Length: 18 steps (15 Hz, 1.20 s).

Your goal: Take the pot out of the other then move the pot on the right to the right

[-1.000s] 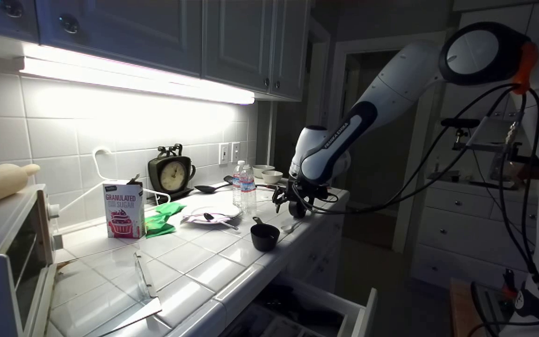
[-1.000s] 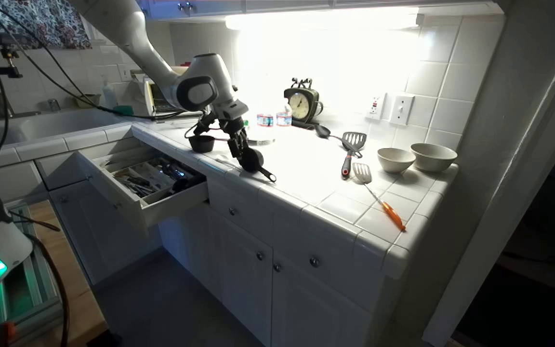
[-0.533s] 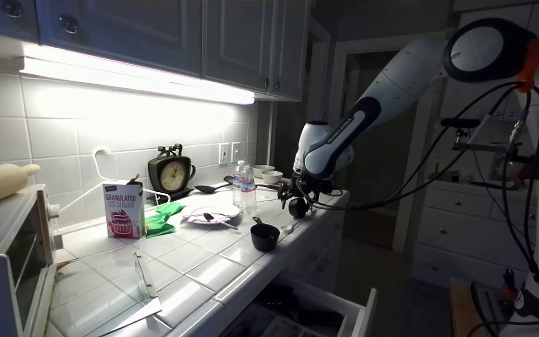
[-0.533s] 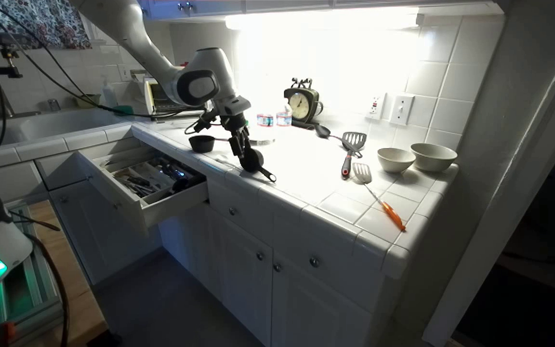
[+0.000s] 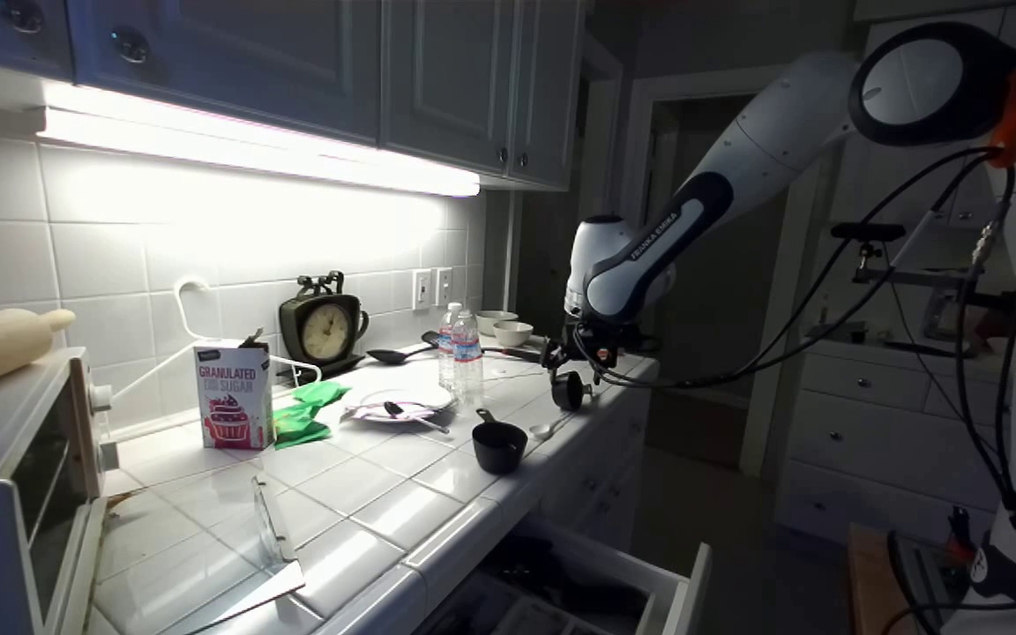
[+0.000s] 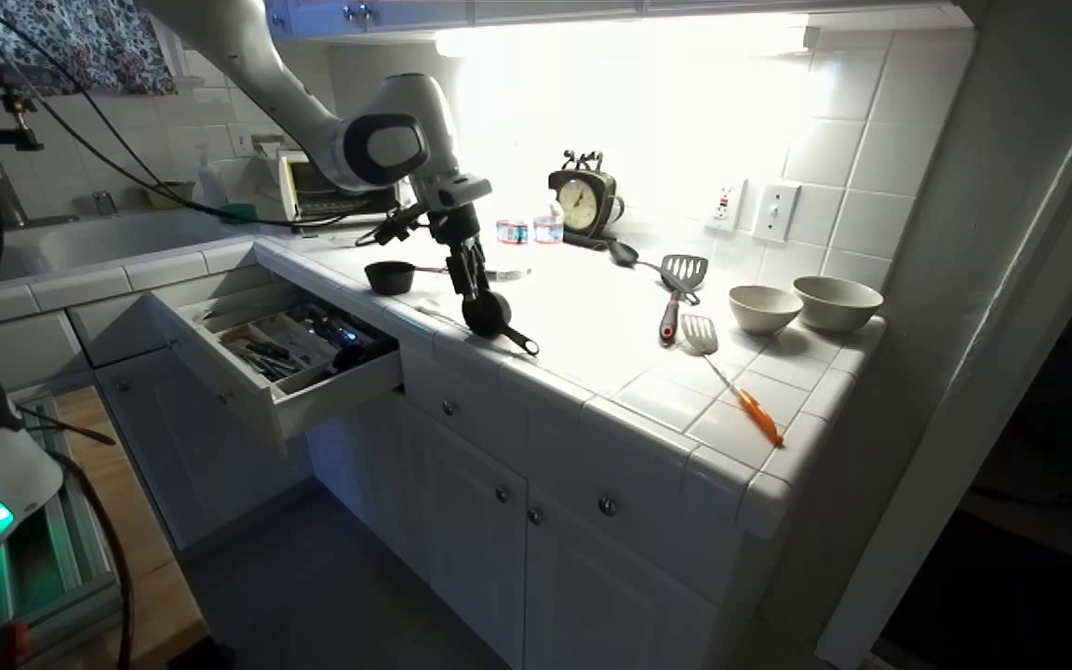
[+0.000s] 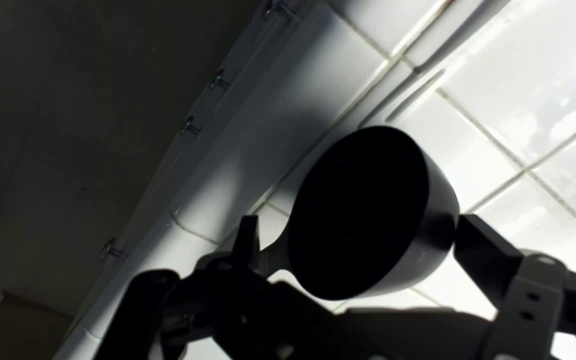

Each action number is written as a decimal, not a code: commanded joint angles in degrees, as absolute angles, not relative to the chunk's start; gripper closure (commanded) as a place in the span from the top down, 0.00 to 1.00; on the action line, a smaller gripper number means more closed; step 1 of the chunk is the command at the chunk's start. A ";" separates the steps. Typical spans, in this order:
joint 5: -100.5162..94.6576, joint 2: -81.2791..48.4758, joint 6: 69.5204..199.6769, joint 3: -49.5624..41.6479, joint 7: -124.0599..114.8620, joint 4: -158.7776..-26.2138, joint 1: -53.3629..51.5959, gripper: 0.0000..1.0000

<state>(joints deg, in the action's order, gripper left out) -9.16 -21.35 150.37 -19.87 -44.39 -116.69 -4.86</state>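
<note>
Two black pots are on the white tiled counter. The left pot stands upright near the front edge, apart from my gripper. The right pot leans tilted near the counter's edge, its handle sloping down. My gripper is open above it. In the wrist view the pot's bowl lies in the space between the fingers. The right finger meets or nearly meets the bowl's outer wall. Beside the handle's base is the left finger. Whether either finger presses on the pot I cannot tell.
A small white spoon lies between the pots. Behind are water bottles, a plate and a sugar box. Spatulas and bowls occupy the counter's far end. An open drawer sticks out below.
My arm has risen slightly and the gripper's body has swung over the right pot. That pot has shifted and turned a little, its handle now showing in both exterior views. The left pot has not moved.
</note>
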 commanded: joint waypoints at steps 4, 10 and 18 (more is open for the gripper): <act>-11.41 -20.78 148.04 -19.50 -45.40 -115.60 -3.35 1.00; -8.02 -21.10 149.19 -17.38 -45.75 -114.73 -2.24 1.00; -4.20 -22.12 147.12 -16.63 -45.16 -111.35 1.23 1.00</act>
